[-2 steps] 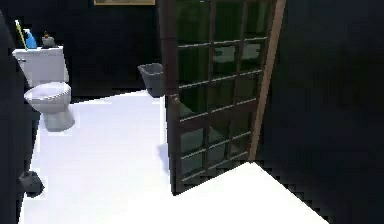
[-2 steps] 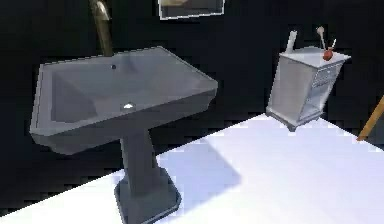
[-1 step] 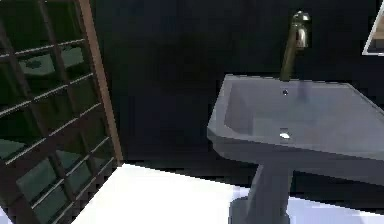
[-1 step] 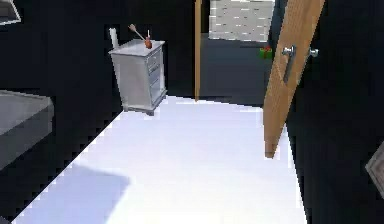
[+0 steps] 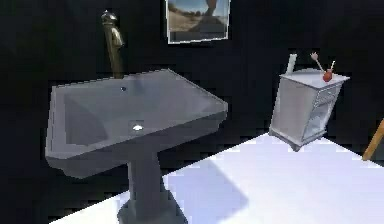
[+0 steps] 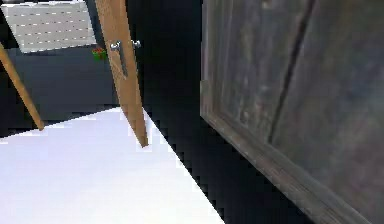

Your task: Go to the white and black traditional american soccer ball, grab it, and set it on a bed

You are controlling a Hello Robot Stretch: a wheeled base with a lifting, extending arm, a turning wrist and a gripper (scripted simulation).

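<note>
Early search stage: facing dark grey pedestal sink (image 5: 130, 115) near white cabinet (image 5: 308, 105); soccer ball and bed yet to reach; claw state: cannot tell.

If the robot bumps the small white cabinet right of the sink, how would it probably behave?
The small white cabinet looks boxy and low, so it would likely slide rather than tip. The slim things on its top look apt to topple.
</note>
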